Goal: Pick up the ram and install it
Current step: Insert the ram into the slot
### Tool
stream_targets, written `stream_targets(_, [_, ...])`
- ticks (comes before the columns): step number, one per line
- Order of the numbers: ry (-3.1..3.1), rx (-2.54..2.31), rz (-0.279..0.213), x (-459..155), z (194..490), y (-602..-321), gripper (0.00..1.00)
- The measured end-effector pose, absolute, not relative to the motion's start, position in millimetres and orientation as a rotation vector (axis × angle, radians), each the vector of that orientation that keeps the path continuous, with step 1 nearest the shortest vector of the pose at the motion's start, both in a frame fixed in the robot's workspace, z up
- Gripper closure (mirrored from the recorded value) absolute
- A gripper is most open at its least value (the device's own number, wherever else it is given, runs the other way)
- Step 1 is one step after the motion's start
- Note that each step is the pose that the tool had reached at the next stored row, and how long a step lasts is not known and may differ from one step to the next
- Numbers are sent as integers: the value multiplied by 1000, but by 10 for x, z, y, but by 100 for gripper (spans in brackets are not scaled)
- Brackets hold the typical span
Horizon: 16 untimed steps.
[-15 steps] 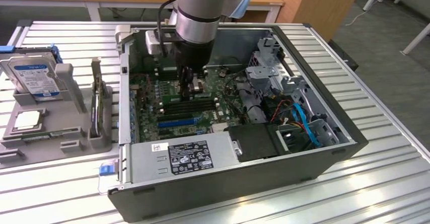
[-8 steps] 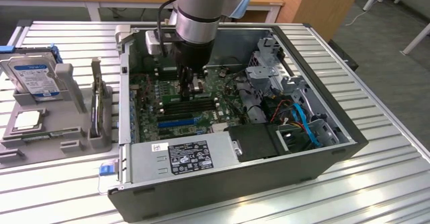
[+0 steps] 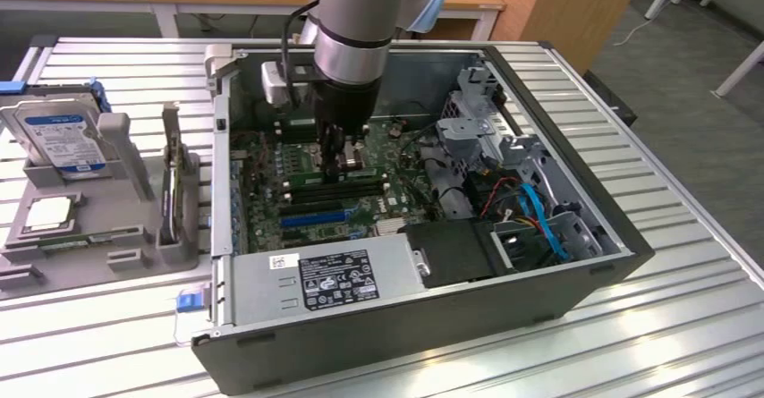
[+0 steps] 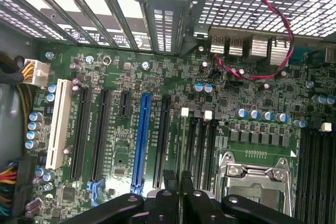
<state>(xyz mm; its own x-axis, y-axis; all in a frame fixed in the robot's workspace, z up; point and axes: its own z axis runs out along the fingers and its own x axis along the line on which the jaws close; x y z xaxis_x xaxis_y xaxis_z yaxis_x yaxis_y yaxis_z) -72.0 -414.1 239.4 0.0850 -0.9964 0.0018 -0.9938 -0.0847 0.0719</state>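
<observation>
The table (image 3: 668, 264) carries an open case (image 3: 394, 344), and the arm (image 3: 358, 31) reaches down into it from twelve o'clock in the exterior view. At the case's nine o'clock lies a grey tray (image 3: 72, 264) with a blue-labelled drive (image 3: 60, 134) standing in it. Inside the case, the motherboard (image 4: 247, 98) covers the floor, and a power supply (image 3: 322, 277) sits at six o'clock from the arm. The black slots (image 3: 340, 190) lie just at five o'clock of the gripper (image 3: 343, 152), which hangs low over the board. In the wrist view the jaws stand nearly together, with only a sliver of gap. A thin greenish edge runs out from that gap, and I take it to be the ram (image 4: 180, 148), pinched by its flat faces and seen edge-on among the slots. It stands in a memory slot. The ram should be light and stiff but easily cracked by bending. Its smooth faces may slip in a loose grip. The best hold is likely across both faces near the middle of the upper edge, clear of the contact edge.
</observation>
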Motion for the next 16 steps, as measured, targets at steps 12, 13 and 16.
stream_targets(12, [-2133, 2239, -67, -718, 2358, -4141, 86])
stream_targets(13, [-2134, 2240, -63, -719, 2348, -4141, 86])
stream_targets(16, [-2134, 2240, -56, -718, 2333, -4141, 86])
